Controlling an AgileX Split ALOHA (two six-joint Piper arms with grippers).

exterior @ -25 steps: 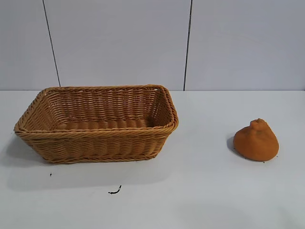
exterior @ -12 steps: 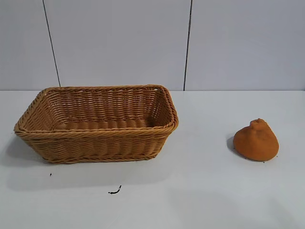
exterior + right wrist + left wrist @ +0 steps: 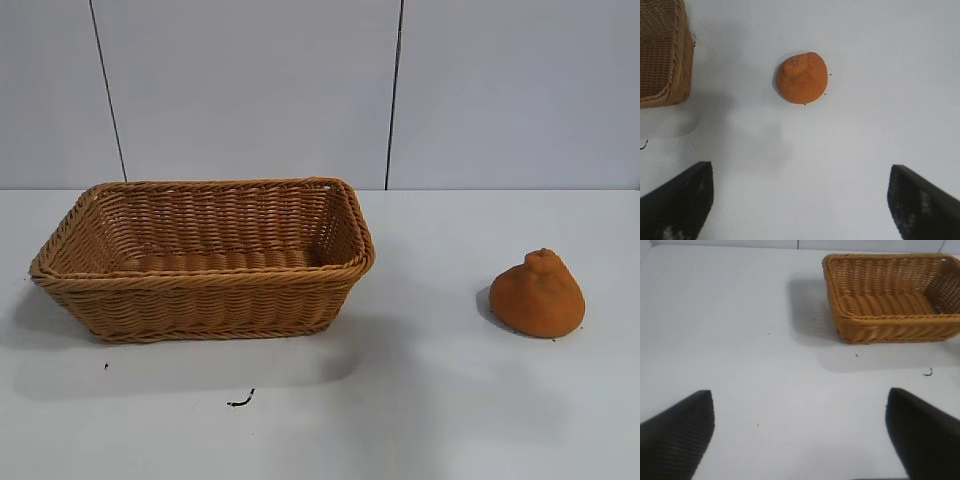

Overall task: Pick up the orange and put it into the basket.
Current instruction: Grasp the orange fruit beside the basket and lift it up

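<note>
The dull-orange lumpy orange (image 3: pixel 538 293) sits on the white table at the right, its knob up. It also shows in the right wrist view (image 3: pixel 801 77). The tan wicker basket (image 3: pixel 205 288) stands at the left, nothing in it, and shows in the left wrist view (image 3: pixel 892 327) and partly in the right wrist view (image 3: pixel 664 55). My right gripper (image 3: pixel 800 172) is open and empty above the table, short of the orange. My left gripper (image 3: pixel 800 400) is open and empty over bare table, apart from the basket. Neither gripper shows in the exterior view.
A small dark scrap (image 3: pixel 240 401) lies on the white table (image 3: pixel 430 400) in front of the basket; it also shows in the left wrist view (image 3: pixel 928 373). A grey panelled wall stands behind the table.
A faint shadow has spread across the table in front of the orange and basket. The orange and basket have not moved.
</note>
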